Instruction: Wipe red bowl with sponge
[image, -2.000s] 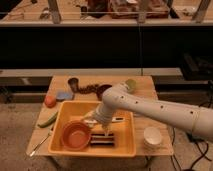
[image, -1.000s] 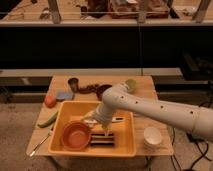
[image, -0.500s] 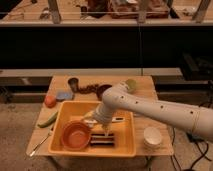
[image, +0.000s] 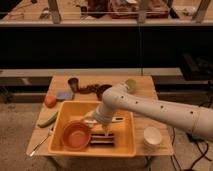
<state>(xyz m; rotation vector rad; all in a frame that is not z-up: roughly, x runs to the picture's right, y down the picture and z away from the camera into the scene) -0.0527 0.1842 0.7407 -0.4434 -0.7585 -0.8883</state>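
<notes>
The red bowl (image: 76, 136) sits upright in the front left of a yellow tub (image: 125, 145) on the wooden table. My gripper (image: 98, 123) reaches into the tub from the right on a white arm and hangs just above and to the right of the bowl's rim. A pale patch shows at the gripper's tip, and I cannot tell what it is. The sponge cannot be picked out; it may be hidden at the gripper.
A flat blue-grey cloth (image: 64, 95), an orange-red ball (image: 50, 100), a green vegetable (image: 47, 119) and a spoon (image: 39, 145) lie left of the tub. A dark cup (image: 73, 83), a maroon bowl (image: 102, 90) and a green object (image: 131, 84) stand behind it. A white cup (image: 152, 136) stands front right. Dark utensils (image: 102, 140) lie in the tub.
</notes>
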